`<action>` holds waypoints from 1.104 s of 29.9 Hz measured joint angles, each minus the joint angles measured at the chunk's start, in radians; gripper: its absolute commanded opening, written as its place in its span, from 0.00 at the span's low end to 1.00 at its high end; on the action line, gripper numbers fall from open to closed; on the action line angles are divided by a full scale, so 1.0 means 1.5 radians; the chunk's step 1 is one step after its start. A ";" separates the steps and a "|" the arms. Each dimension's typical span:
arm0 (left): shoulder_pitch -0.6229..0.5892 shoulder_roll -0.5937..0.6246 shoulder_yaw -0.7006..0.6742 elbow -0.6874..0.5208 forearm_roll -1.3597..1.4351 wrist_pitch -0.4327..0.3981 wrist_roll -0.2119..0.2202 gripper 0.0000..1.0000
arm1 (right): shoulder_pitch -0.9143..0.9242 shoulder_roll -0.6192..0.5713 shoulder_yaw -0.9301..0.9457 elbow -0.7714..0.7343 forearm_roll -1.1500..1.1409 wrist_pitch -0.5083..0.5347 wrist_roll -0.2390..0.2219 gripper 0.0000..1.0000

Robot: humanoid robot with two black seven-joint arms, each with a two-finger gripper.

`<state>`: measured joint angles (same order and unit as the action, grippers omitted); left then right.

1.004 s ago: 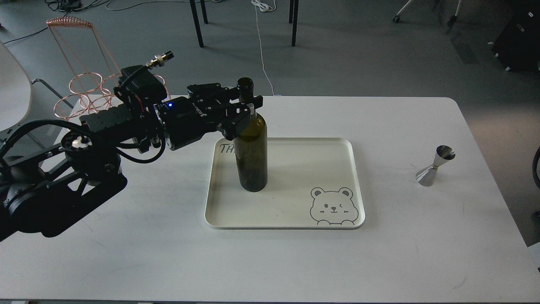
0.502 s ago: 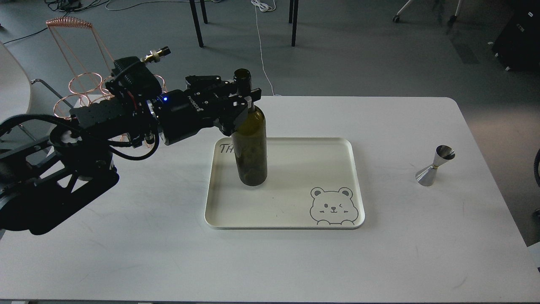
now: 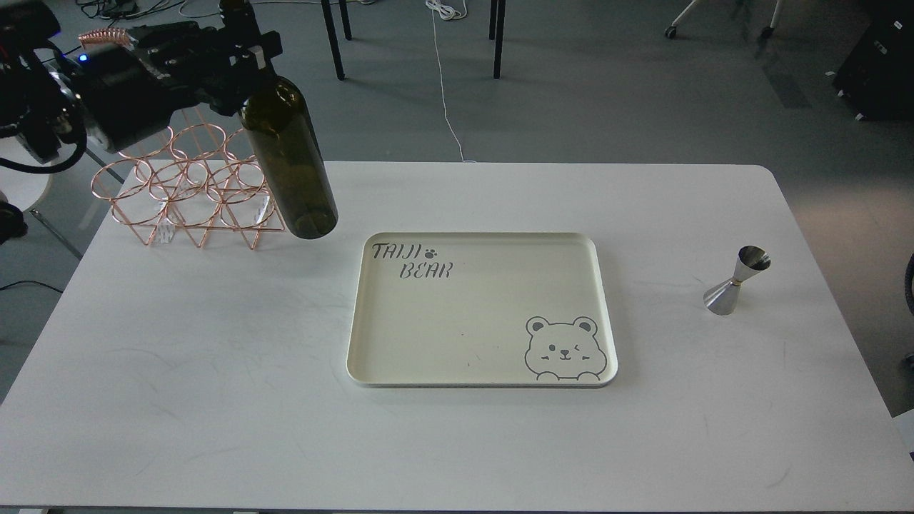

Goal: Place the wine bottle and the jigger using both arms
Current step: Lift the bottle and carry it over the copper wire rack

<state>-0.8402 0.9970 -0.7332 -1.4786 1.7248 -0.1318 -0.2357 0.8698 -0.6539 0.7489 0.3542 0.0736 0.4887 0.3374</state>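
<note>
The wine bottle (image 3: 289, 160) is dark olive-green and hangs in the air at the far left, above the table, its base tilted toward the tray. My left gripper (image 3: 246, 46) is shut on its neck near the top edge of the view. The silver jigger (image 3: 735, 280) stands upright on the white table at the right, untouched. My right gripper is out of view; only a dark sliver of that arm shows at the right edge (image 3: 910, 282).
A cream tray (image 3: 482, 371) with a bear drawing and "TAIJI BEAR" lies at the table's middle with nothing on it. A copper wire bottle rack (image 3: 182, 196) stands at the table's back left, right behind the hanging bottle. Chair legs and cables lie beyond the table.
My left gripper has lifted the wine bottle off the tray and carried it up and to the left, over by the copper rack. The jigger has not moved.
</note>
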 measured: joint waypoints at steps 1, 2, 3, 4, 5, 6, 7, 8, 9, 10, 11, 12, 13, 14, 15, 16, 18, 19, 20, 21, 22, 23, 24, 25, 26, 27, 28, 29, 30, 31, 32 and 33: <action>-0.010 0.001 0.002 0.022 -0.001 0.000 0.000 0.15 | 0.001 0.000 0.000 0.000 0.000 0.000 0.000 1.00; -0.017 0.002 0.004 0.042 -0.002 0.000 0.000 0.15 | 0.002 0.000 0.000 0.001 0.000 0.000 0.000 1.00; -0.026 0.002 0.005 0.064 -0.002 0.000 0.000 0.15 | 0.002 0.000 0.000 0.001 0.000 0.000 0.000 1.00; -0.034 0.003 0.006 0.086 0.000 0.000 0.000 0.15 | 0.003 0.000 0.000 0.001 0.000 0.000 0.000 1.00; -0.040 0.003 0.007 0.103 0.001 0.000 0.000 0.15 | 0.003 0.000 -0.001 0.001 0.000 0.000 0.000 1.00; -0.045 0.003 0.007 0.123 0.001 0.000 0.000 0.15 | 0.004 0.000 -0.003 0.001 0.000 0.000 0.000 1.00; -0.049 0.002 0.008 0.140 0.002 -0.001 0.000 0.15 | 0.004 0.000 -0.005 0.001 0.000 0.000 -0.001 1.00; -0.050 0.000 0.008 0.152 0.003 -0.001 0.000 0.15 | 0.004 0.000 -0.008 0.001 0.000 0.000 -0.001 1.00; -0.051 -0.001 0.009 0.164 0.004 -0.001 0.000 0.15 | 0.005 0.000 -0.012 0.001 0.000 0.000 -0.001 1.00; -0.051 -0.002 0.009 0.174 0.005 -0.001 0.000 0.15 | 0.005 0.000 -0.014 0.001 0.000 0.000 -0.001 1.00; -0.052 -0.003 0.009 0.181 0.005 -0.001 0.000 0.15 | 0.005 0.000 -0.016 0.000 0.000 0.000 -0.001 1.00; -0.053 -0.005 0.010 0.188 0.005 -0.001 0.000 0.15 | 0.005 0.000 -0.017 0.000 -0.001 0.000 -0.001 1.00; -0.053 -0.008 0.012 0.193 0.005 -0.001 0.001 0.15 | 0.005 0.000 -0.017 0.000 -0.001 0.000 -0.001 1.00; -0.053 -0.012 0.015 0.198 0.005 -0.001 0.001 0.15 | 0.005 0.000 -0.017 0.000 -0.001 0.000 -0.001 1.00; -0.053 -0.016 0.018 0.205 0.005 -0.001 0.002 0.15 | 0.005 0.000 -0.018 0.000 -0.001 0.000 -0.001 1.00; -0.053 -0.020 0.022 0.214 0.005 -0.001 0.002 0.15 | 0.005 0.000 -0.018 0.000 -0.001 0.000 -0.001 1.00; -0.054 -0.028 0.025 0.230 0.006 -0.001 0.003 0.15 | 0.005 0.000 -0.018 0.000 -0.001 0.000 -0.001 1.00; -0.054 -0.032 0.026 0.235 0.006 -0.001 0.003 0.15 | 0.005 0.000 -0.018 0.000 -0.001 0.000 -0.001 1.00; -0.054 -0.035 0.027 0.238 0.006 -0.001 0.003 0.15 | 0.005 0.000 -0.018 0.000 -0.001 0.000 -0.001 1.00; -0.054 -0.037 0.027 0.240 0.006 0.000 0.003 0.15 | 0.005 0.000 -0.019 0.000 -0.001 0.000 -0.001 1.00; -0.054 -0.039 0.028 0.241 0.006 0.000 0.003 0.15 | 0.005 0.000 -0.019 0.000 -0.001 0.000 -0.001 1.00; -0.054 -0.041 0.028 0.242 0.007 0.000 0.004 0.15 | 0.005 0.000 -0.019 0.000 -0.001 0.000 -0.001 1.00; -0.054 -0.043 0.028 0.243 0.007 0.001 0.004 0.15 | 0.005 0.000 -0.019 0.000 -0.001 0.000 -0.001 1.00; -0.054 -0.045 0.029 0.243 0.007 0.001 0.004 0.15 | 0.005 0.000 -0.019 0.000 -0.001 0.000 -0.001 1.00; -0.054 -0.047 0.029 0.244 0.007 0.001 0.005 0.15 | 0.005 0.000 -0.019 0.000 -0.001 0.000 -0.001 1.00; -0.054 -0.048 0.029 0.244 0.007 0.001 0.005 0.15 | 0.005 -0.001 -0.019 0.000 -0.001 0.000 -0.001 1.00; -0.054 -0.048 0.029 0.244 0.007 0.001 0.006 0.15 | 0.005 -0.001 -0.019 0.000 -0.001 0.000 -0.001 1.00; -0.055 -0.049 0.029 0.244 0.007 0.001 0.006 0.15 | 0.005 -0.001 -0.019 0.000 -0.001 0.000 -0.001 1.00; -0.057 -0.049 0.030 0.244 0.006 0.001 0.007 0.15 | 0.005 -0.001 -0.019 0.000 -0.001 0.000 0.000 1.00; -0.060 -0.049 0.030 0.244 0.006 0.001 0.007 0.15 | 0.005 -0.001 -0.019 0.000 -0.001 0.000 0.000 1.00; -0.064 -0.049 0.031 0.245 0.006 0.001 0.007 0.15 | 0.005 -0.001 -0.019 0.000 -0.001 0.000 0.000 1.00; -0.068 -0.049 0.031 0.245 0.006 0.001 0.007 0.15 | 0.005 -0.001 -0.019 0.000 -0.001 0.000 0.000 1.00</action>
<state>-0.9428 0.9229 -0.6859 -1.1119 1.7337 -0.1309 -0.2257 0.8775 -0.6549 0.7209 0.3543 0.0721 0.4887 0.3370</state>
